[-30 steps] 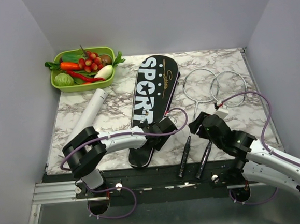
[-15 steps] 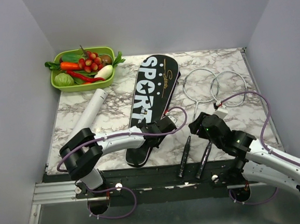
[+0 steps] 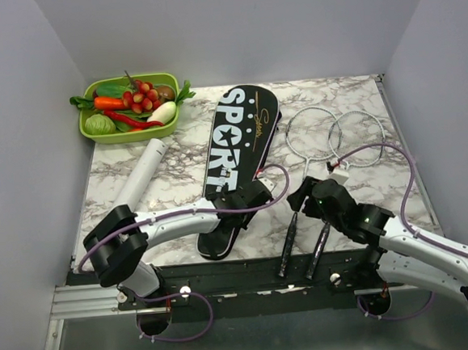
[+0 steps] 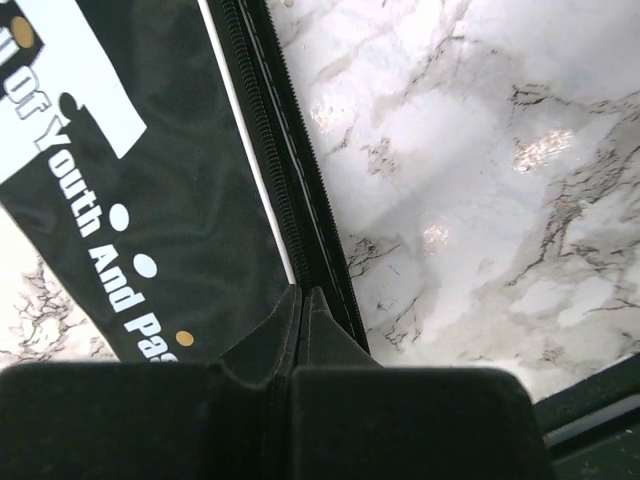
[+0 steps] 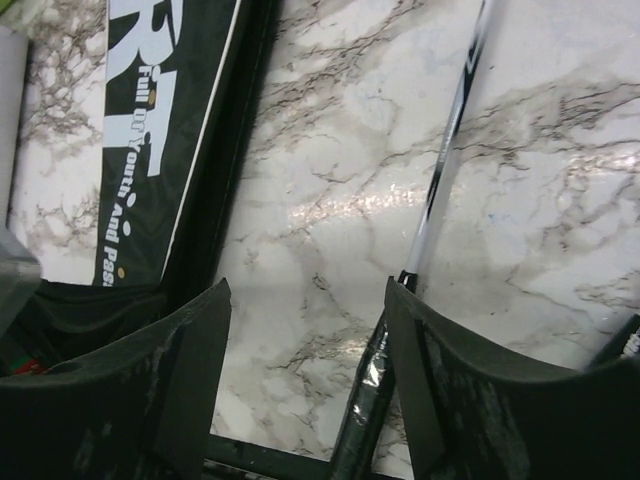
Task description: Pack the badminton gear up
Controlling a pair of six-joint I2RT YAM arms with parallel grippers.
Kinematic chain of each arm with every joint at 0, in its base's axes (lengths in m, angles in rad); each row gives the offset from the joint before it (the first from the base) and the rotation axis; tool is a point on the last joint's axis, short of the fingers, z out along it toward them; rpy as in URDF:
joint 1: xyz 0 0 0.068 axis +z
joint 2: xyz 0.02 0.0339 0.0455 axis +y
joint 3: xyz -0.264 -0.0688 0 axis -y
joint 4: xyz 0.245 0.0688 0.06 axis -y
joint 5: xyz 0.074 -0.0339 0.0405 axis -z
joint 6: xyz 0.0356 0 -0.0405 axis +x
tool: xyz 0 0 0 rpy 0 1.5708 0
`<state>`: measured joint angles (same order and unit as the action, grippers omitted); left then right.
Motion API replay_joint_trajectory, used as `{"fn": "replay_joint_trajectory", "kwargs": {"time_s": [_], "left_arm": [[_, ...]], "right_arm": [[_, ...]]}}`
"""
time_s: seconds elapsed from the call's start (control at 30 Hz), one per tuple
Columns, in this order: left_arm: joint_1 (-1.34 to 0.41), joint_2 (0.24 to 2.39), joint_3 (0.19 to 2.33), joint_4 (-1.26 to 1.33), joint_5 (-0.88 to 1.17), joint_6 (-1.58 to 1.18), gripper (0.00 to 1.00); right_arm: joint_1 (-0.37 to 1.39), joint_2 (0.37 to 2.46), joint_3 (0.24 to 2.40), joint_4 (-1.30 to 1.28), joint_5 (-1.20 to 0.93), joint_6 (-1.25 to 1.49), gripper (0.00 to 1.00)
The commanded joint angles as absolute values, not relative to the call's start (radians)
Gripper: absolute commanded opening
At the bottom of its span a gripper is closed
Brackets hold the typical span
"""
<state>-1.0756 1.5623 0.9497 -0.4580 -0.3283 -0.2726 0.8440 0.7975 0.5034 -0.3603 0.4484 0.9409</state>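
The black bag (image 3: 235,142) lettered "SPORT" lies slanted mid-table. My left gripper (image 3: 247,197) is shut, its tips (image 4: 303,297) meeting on the bag's zipper edge (image 4: 290,170); I cannot tell whether they pinch it. Two silver rackets (image 3: 312,132) (image 3: 358,137) lie to the right, black handles (image 3: 288,244) (image 3: 318,249) pointing to the near edge. My right gripper (image 3: 297,199) hangs open over the left racket, whose handle (image 5: 365,400) lies just inside the right finger (image 5: 440,400). The white tube (image 3: 141,178) lies left of the bag.
A green tray (image 3: 93,137) of toy vegetables stands at the back left corner. Grey walls close in the table at the back and on both sides. The black near edge (image 5: 280,460) runs just below the racket handles.
My left gripper has shut on the bag's zipper edge. The right gripper has moved left toward the left racket's handle with its jaws a little wider.
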Motion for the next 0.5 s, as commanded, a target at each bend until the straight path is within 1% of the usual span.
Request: {"fn": "replay_joint_trajectory", "kwargs": {"time_s": [0.0,0.23,0.37,0.47], "left_arm": [[-1.080,1.467,0.934,-0.454,-0.334,-0.267,0.00],[-1.080,1.371,0.910,-0.459,-0.327,-0.281,0.00],[-1.080,1.309,0.884,-0.443,-0.319,-0.288,0.00],[-1.080,1.276,0.868,-0.436,-0.305,-0.288,0.00]], "right_arm": [[0.842,0.830,0.483,-0.238,0.359,0.920,0.73],[0.842,0.932,0.532,-0.121,0.310,0.965,0.74],[0.844,1.078,0.604,-0.074,0.264,1.005,0.74],[0.844,1.147,0.630,-0.010,0.227,1.035,0.74]]}}
